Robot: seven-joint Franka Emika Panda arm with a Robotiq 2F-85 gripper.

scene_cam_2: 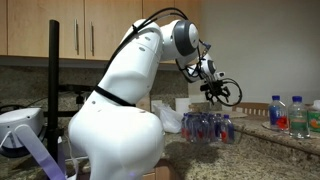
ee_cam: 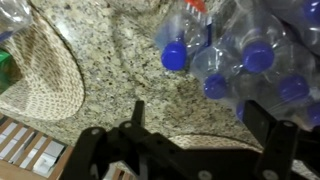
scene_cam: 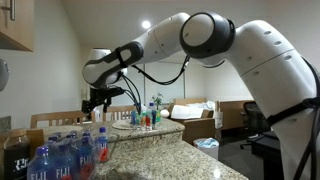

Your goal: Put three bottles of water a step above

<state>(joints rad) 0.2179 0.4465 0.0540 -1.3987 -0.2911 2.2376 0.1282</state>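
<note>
The gripper [scene_cam: 97,99] hovers above the water bottles [scene_cam: 62,155]
Its jaws stand wide with nothing between them; the raised ledge [scene_cam: 140,129] runs near the bottles

One cluster of water bottles [ee_cam: 240,60] sits on the worktop [ee_cam: 120,70]. About seven blue caps [ee_cam: 174,57] show in the wrist view; the rest are hidden. At least two separate bottles [scene_cam_2: 276,112] stand at its far edge in an exterior view.
</note>
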